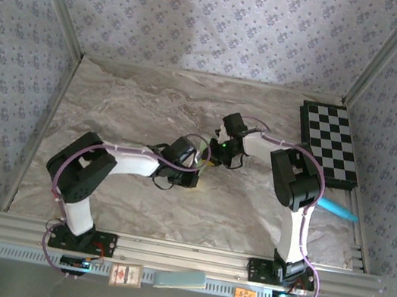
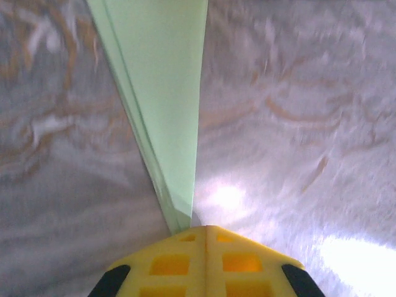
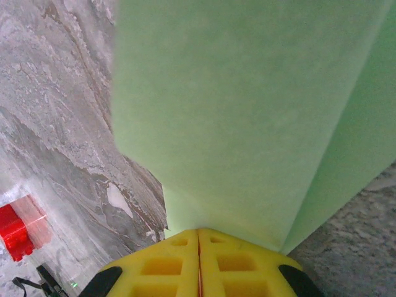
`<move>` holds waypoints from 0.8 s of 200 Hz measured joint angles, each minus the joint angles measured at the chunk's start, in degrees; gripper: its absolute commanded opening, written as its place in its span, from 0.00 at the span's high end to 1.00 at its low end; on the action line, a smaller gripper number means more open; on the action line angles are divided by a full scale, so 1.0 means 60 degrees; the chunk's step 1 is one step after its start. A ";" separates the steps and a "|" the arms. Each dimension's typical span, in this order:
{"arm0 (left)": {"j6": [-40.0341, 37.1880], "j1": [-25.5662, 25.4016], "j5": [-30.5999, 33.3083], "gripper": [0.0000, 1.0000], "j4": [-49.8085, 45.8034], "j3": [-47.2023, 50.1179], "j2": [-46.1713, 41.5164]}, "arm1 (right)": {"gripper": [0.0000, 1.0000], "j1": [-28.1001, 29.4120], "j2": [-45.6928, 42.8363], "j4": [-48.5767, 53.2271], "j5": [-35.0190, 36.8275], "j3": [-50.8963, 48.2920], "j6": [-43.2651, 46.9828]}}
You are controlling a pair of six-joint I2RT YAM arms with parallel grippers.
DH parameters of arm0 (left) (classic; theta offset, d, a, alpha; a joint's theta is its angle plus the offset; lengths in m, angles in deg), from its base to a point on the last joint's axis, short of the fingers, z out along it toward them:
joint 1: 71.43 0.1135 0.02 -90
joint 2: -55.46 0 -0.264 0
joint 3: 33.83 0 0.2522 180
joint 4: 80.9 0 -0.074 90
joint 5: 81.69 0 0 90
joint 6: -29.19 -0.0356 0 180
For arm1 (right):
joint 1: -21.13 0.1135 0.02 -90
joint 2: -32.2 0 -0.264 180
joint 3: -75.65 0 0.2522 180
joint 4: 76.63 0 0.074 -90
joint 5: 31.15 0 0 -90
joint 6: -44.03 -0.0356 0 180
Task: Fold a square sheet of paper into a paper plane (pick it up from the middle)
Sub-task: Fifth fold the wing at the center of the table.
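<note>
- The left pincer [image 2: 206,230] is closed on the narrow end of the paper plane [image 2: 166,93]. The pale green strip runs from the yellow fingertips toward 12 o'clock, with stacked layers showing along its 9 o'clock edge.
- The right pincer [image 3: 198,232] is likewise clamped on the paper plane [image 3: 235,111]. Here the sheet spreads wide toward 12 o'clock, and a crease runs off toward 1 o'clock.
- From above, the two pincers meet near the middle of the marbled surface [image 1: 129,105], with the checkerboard [image 1: 330,143] well apart at 2 o'clock. Whether the paper touches the surface cannot be told.
- This looks like a late fold along the centre crease, held from both ends.
- To do it well, the two grips should move together along the crease line. Any pull apart risks tearing or slipping the thin layers.
- The layered edge should stay flush, since a twist from either wrist would skew the wings.
- Release should wait until the crease is pressed flat, one pincer at a time.
</note>
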 measured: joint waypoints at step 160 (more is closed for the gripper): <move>0.1559 0.0528 -0.0160 1.00 0.1647 -0.0543 0.0608 | 0.89 0.0091 -0.0845 -0.0958 0.0459 -0.1260 -0.2226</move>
